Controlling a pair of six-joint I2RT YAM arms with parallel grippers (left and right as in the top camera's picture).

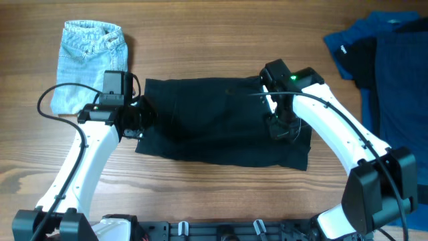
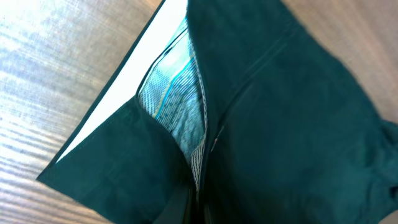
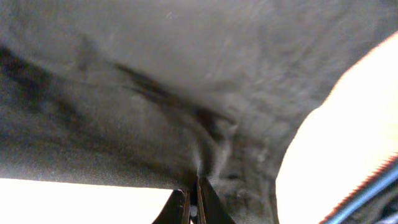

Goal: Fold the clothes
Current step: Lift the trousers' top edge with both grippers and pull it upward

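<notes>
Black shorts are being lifted off the middle of the counter by both claws, long axis running left to right. Light-blue denim is sitting at the far left and a dark blue garment at the right edge, both apart from the shorts.

Left claw is sitting at the shorts' left edge, jaws nearly together, pinching a fold beside the exposed whitish striped lining. Right claw is holding the right-hand part, inboard of the right hem, jaws narrow and nipping a pucker of cloth.

Judgement: the fabric is looking light, limp and matte, not slippery, so it is likely going to sag and drag wherever unsupported. Best holds are edges or corners, through both layers, so the lining is not sliding out.
</notes>
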